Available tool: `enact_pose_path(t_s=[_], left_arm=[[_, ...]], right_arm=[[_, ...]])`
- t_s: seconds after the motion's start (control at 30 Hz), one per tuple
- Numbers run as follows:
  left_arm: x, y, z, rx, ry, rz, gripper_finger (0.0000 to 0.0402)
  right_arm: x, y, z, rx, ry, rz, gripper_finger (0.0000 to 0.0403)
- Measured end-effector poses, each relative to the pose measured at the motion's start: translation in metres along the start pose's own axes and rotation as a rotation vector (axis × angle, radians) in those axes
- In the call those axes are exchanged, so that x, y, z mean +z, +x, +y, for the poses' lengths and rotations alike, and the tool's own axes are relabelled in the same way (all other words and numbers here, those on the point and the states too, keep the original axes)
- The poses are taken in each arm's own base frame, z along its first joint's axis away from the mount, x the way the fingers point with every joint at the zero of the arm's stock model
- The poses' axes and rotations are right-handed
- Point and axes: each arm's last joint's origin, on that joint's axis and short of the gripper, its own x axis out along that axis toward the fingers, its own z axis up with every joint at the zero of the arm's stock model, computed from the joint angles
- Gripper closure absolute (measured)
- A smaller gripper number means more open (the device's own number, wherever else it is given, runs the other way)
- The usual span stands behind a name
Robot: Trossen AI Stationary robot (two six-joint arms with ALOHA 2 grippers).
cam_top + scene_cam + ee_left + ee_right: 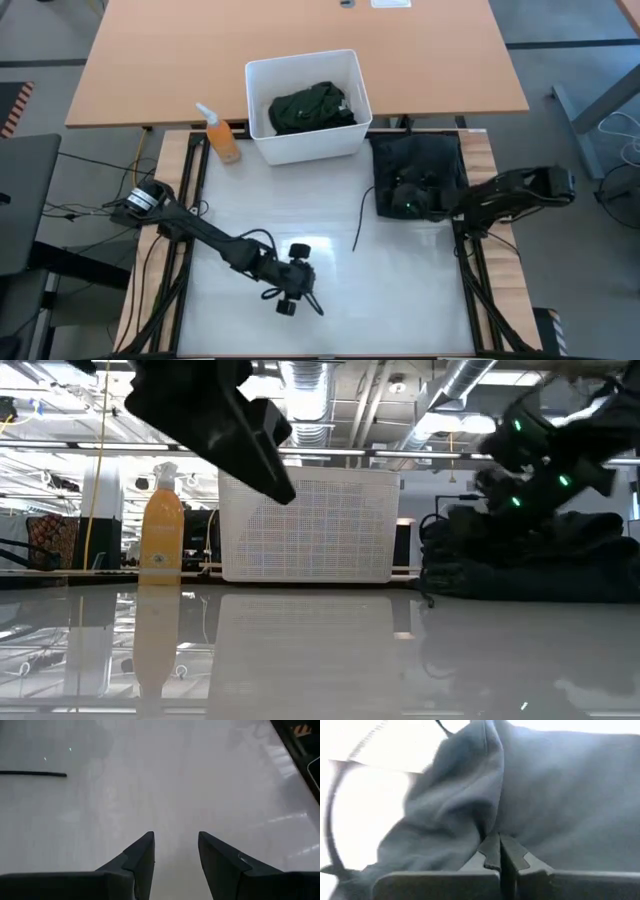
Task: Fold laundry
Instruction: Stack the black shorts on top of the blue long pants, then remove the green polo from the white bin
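Dark garment [420,172] on table's right, right gripper [500,851] pinched shut on its fold, left gripper [176,851] parted, empty.

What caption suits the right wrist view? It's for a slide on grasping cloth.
Right gripper shut on a pinched fold of the dark garment at the table's right side.

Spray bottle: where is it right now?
In the high view, the spray bottle stands at the table's far left, just left of the white bin, clear of both arms.
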Motion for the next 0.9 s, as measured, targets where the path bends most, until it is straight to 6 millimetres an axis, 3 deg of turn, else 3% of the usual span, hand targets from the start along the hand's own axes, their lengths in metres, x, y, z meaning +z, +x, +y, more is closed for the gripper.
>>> enact_pose_path(t_s=[0.13, 0.3, 0.43, 0.6, 0.73, 0.9], left_arm=[[-0.001, 0.001, 0.001, -0.001, 0.0, 0.007, 0.0262], [-0.005, 0.001, 0.001, 0.005, 0.009, 0.05, 0.0262], [-0.003, -0.008, 0.004, 0.028, 0.052, 0.056, 0.0262], [0.011, -0.034, 0.019, 0.079, 0.119, -0.014, 0.0262], [0.022, -0.058, 0.046, 0.13, 0.188, -0.057, 0.0262], [0.037, -0.107, 0.112, 0.355, 0.133, -0.181, 0.0262]], right_arm=[[0.036, -0.01, 0.016, 0.063, -0.045, -0.057, 0.0376], [0.073, -0.027, 0.018, 0.039, -0.099, -0.042, 0.0381], [0.076, -0.036, 0.012, 0.001, -0.132, 0.039, 0.0386], [0.058, -0.042, -0.008, -0.163, -0.091, 0.161, 0.0382], [0.051, -0.041, -0.015, -0.249, -0.081, 0.195, 0.0382], [0.065, -0.053, -0.006, -0.166, -0.1, 0.165, 0.0377]])
